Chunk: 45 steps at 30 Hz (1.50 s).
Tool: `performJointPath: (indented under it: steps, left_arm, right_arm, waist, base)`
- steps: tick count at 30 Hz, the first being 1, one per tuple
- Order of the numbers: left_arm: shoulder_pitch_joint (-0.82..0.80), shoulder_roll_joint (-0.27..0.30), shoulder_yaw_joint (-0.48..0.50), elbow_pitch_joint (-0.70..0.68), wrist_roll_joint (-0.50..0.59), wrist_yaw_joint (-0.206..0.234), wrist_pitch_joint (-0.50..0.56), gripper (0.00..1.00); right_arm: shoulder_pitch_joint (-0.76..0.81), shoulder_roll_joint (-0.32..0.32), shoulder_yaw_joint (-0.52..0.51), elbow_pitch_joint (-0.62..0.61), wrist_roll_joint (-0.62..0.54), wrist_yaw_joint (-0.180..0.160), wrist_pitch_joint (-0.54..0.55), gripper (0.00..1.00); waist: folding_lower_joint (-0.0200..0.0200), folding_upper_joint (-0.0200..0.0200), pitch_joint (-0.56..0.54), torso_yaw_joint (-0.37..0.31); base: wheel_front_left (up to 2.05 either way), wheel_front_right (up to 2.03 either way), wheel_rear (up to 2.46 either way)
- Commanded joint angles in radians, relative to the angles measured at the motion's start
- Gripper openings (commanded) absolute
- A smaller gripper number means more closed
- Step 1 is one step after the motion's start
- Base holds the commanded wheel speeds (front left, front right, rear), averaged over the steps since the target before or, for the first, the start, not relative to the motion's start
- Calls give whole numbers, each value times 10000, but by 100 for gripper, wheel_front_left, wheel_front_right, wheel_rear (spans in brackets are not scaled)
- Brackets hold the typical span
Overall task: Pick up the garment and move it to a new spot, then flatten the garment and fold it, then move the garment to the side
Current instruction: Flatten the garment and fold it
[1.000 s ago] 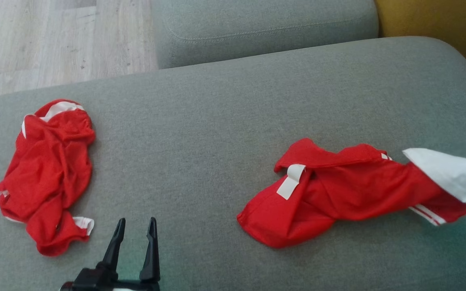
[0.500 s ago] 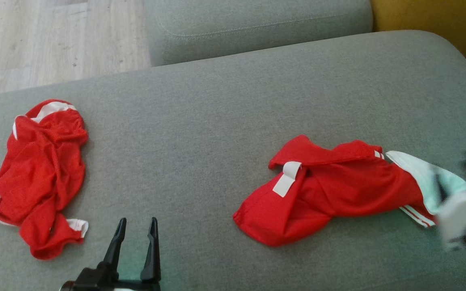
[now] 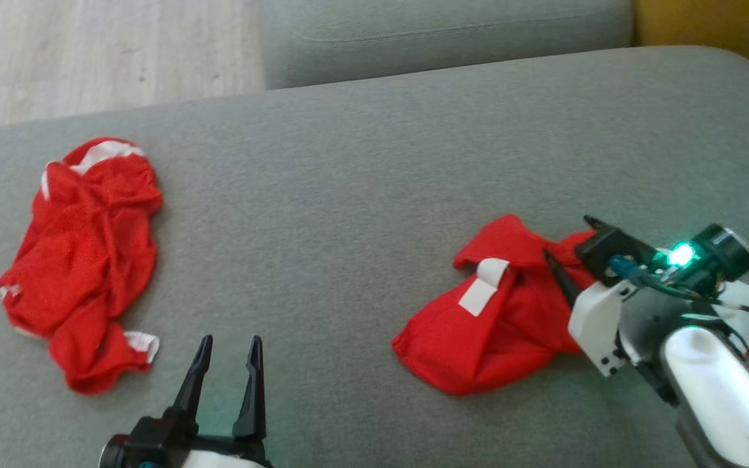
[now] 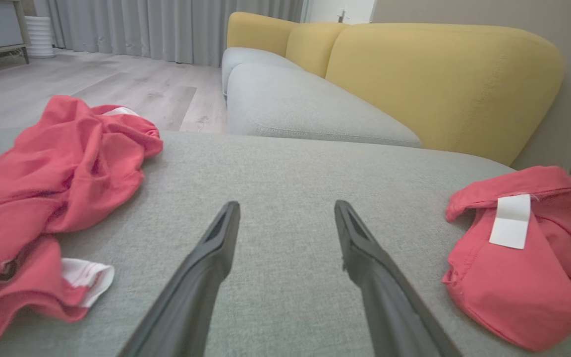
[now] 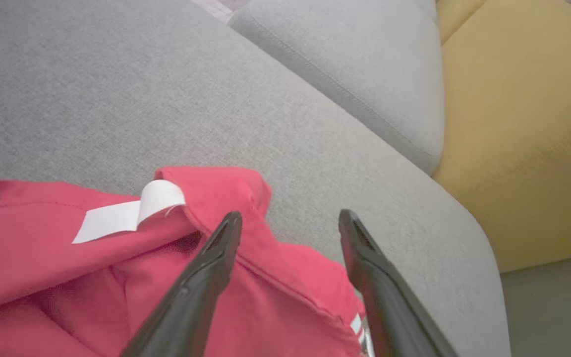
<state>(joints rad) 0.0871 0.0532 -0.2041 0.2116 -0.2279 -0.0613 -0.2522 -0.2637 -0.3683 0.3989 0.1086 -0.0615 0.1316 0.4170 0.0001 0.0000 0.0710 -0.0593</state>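
Observation:
A crumpled red garment [image 3: 498, 318] with a white label [image 3: 486, 286] lies on the right of the grey sofa seat [image 3: 361, 195]. My right gripper [image 3: 574, 252] hovers open over its right part. In the right wrist view the right gripper [image 5: 290, 215] has its fingers spread above the garment's [image 5: 67, 267] far edge, with nothing pinched between them. A second crumpled red garment [image 3: 82, 260] with white trim lies at the far left. My left gripper [image 3: 230, 344] stands open and empty at the front, between the two garments; the left wrist view shows the left gripper [image 4: 286, 206] over bare cushion.
A second grey cushion [image 3: 446, 32] lies behind the seat, and a yellow backrest [image 4: 439, 74] stands along its right side. Wooden floor [image 3: 88, 58] shows beyond the far left edge. The seat's rounded corner [image 5: 474, 238] drops off just past the right gripper.
My right gripper has opened and let go of the garment's white-trimmed end. The right arm has swung in over the garment. The head camera has shifted a little.

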Motion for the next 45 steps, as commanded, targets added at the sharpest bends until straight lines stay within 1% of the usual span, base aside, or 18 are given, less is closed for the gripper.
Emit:
performJointPath:
  steps: [1, 4, 6, 9, 14, 19, 20, 21, 29, 35, 36, 39, 42, 43, 45]
  left_arm:
    - [-373, -30, 230, -270, -26, 66, -95, 100]
    - [-362, -30, 224, -268, -58, 105, -95, 100]
    - [-330, -30, 256, -273, -57, 116, -95, 100]
    - [-274, -30, 326, -278, -42, 118, -95, 100]
    - [-335, -30, 367, -297, -27, 110, -95, 100]
    - [-488, -30, 320, -316, -30, 93, -95, 100]
    - [-513, -30, 322, -310, -28, 82, -95, 100]
    - [-535, -30, 323, -303, -26, 72, -95, 100]
    - [-645, -30, 293, -192, -26, 33, -95, 100]
    - [-686, -30, 63, -48, -62, 7, -95, 100]
    - [-686, -30, 63, -48, -62, 7, -95, 100]
    - [-721, -30, -51, 1, -84, 3, -95, 100]
    - [-709, -30, -135, 26, -105, 11, -95, 100]
    - [-676, -30, -171, 34, -135, 37, -95, 100]
    - [-609, -30, -167, 19, -164, 82, -95, 100]
  right_arm:
    - [-221, -215, 234, -147, 37, -9, 0, 100]
    - [-382, -304, 589, 252, 298, -9, 100, 100]
    - [-408, -390, 647, 322, 434, -9, 97, 100]
    - [-342, -543, 685, 280, 526, -9, 141, 100]
    - [-259, -818, 1052, 77, 768, -9, 450, 100]
    - [-487, -804, 1263, 58, 910, -9, 567, 100]
    - [-573, -728, 1279, 139, 935, -9, 555, 64]
    - [-690, -625, 1268, 201, 954, -9, 485, 0]
    - [-2199, 238, 547, 890, 414, -9, -361, 0]
    - [-3874, 648, 379, 2031, -47, -9, -824, 0]
    - [-3874, 648, 379, 2031, -47, -9, -824, 0]
    - [-4695, 791, 336, 2672, -283, -9, -1147, 0]
    - [-5320, 878, 508, 3352, -593, -9, -1490, 0]
    - [-5454, 1045, 751, 3761, -541, -9, -1615, 0]
    - [-5391, 1223, 1113, 4050, -358, -9, -1727, 0]
  waist:
    - [-1, 0, 56, 188]
    - [-1, 0, 74, 398]
    - [-1, 0, 79, 481]
    - [-1, 0, 72, 517]
    - [-1, 0, 165, 510]
    - [-1, 0, 300, 473]
    - [-1, 0, 320, 467]
    - [-1, 0, 341, 463]
    - [-1, 0, 381, 483]
    - [-1, 0, 222, 616]
    - [-1, 0, 222, 616]
    - [-1, 0, 126, 732]
    - [-1, 0, 39, 840]
    - [-1, 0, -45, 931]
    - [-1, 0, -116, 991]
  base:
    - [0, 0, 0]
    - [0, 0, 0]
    - [0, 0, 0]
    - [0, 0, 0]
    - [0, 0, 0]
    - [0, 0, 0]
    - [0, 0, 0]
    - [0, 0, 0]
    - [0, 0, 0]
    - [0, 0, 0]
    - [0, 0, 0]
    - [0, 0, 0]
    - [0, 0, 0]
    - [0, 0, 0]
    - [0, 0, 0]
